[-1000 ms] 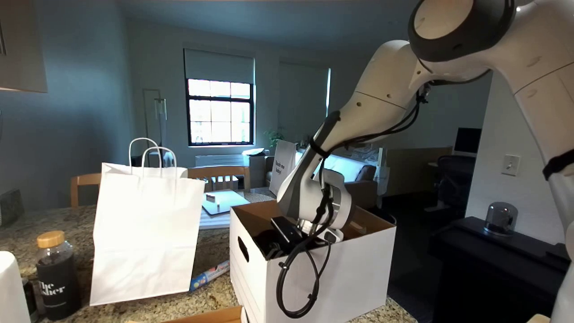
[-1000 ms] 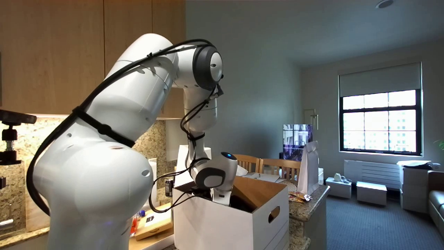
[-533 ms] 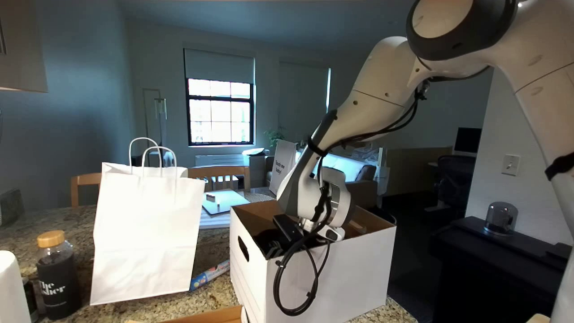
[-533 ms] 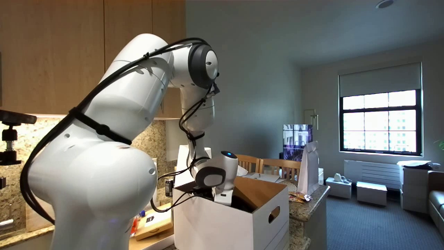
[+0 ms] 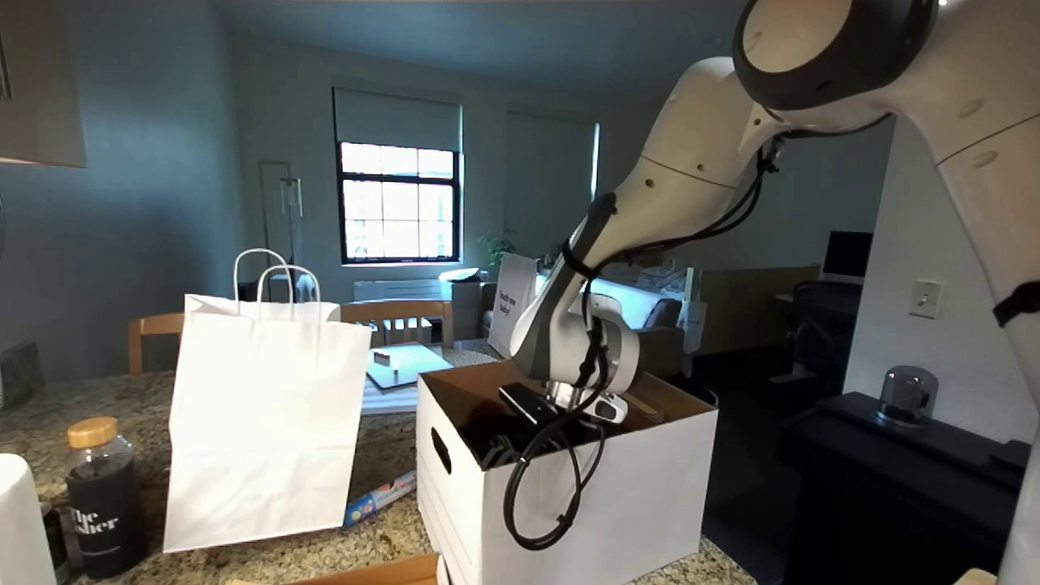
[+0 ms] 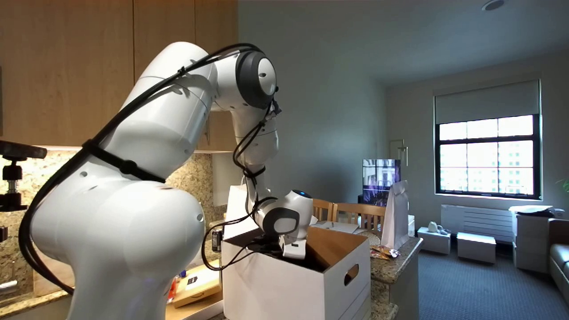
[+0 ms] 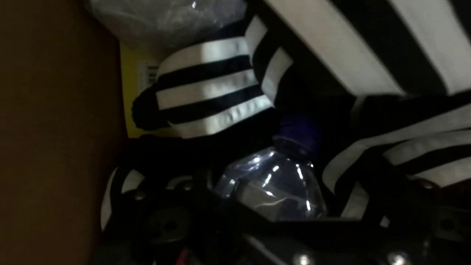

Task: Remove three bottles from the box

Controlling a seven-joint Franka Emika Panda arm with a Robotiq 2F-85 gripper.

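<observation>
In an exterior view I find the box (image 5: 601, 512), smooth white card outside and brown within, standing on a speckled stone counter (image 5: 382, 540); the arm (image 5: 691, 179) is bent down into it, presumably because the top is the only practical way in. A paper bag (image 5: 268, 422) stands near. In an exterior view the box shows a neat oval hand-hole (image 6: 351, 274); its contents are too dark to make out. In the wrist view the gripper (image 7: 290, 195) has its jaws spread wide, gripping nothing that I can see. Between them, inside the box, is a bottle (image 7: 276, 184): clear, glossy, with sloping shoulders and a violet cap (image 7: 296, 134), its lower part hidden; contact cannot be told. Limp striped cloth (image 7: 209, 88) crowds it, likely keeping it propped. I judge the wide stance meant to straddle the bottle before closing.
</observation>
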